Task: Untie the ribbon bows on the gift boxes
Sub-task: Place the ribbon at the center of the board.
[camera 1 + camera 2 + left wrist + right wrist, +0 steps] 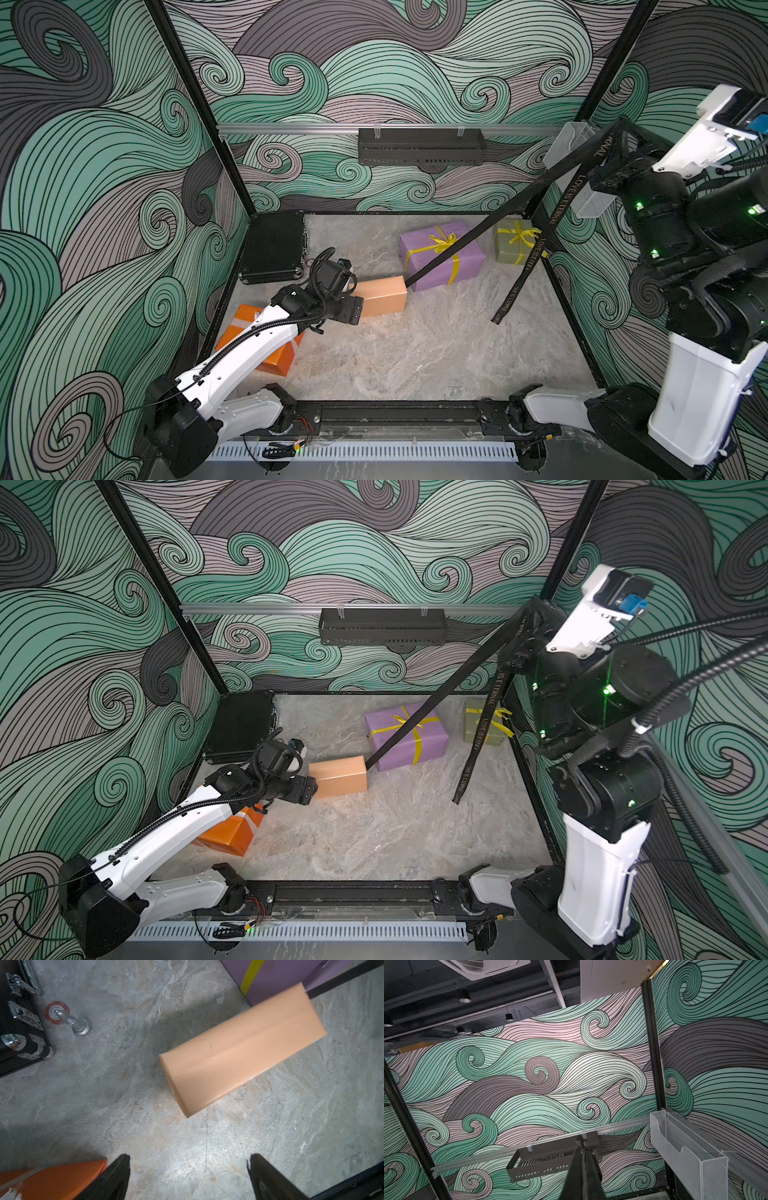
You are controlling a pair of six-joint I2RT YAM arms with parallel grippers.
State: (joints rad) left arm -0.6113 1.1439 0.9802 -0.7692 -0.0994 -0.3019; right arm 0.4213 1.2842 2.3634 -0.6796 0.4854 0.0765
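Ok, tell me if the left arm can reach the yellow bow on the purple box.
Probably not cleanly: the tan box lies between the open left gripper and the purple box, and the taut black ribbon crosses over its yellow bow.

White arms (257, 345) — black joints (178, 432), corrugated cables (685, 679)

Left hand (188, 1157), jaws apart, faces peach box (243, 1051).

Plain tan-peach paper-wrapped box (382, 297); beside it, purple paper-wrapped box (471, 259) banded in shiny yellow ribbon (442, 242); from its end, black flat ribbon (515, 210) with pale lettering; beyond it, teal-and-grey wave-swirl walls (374, 62).
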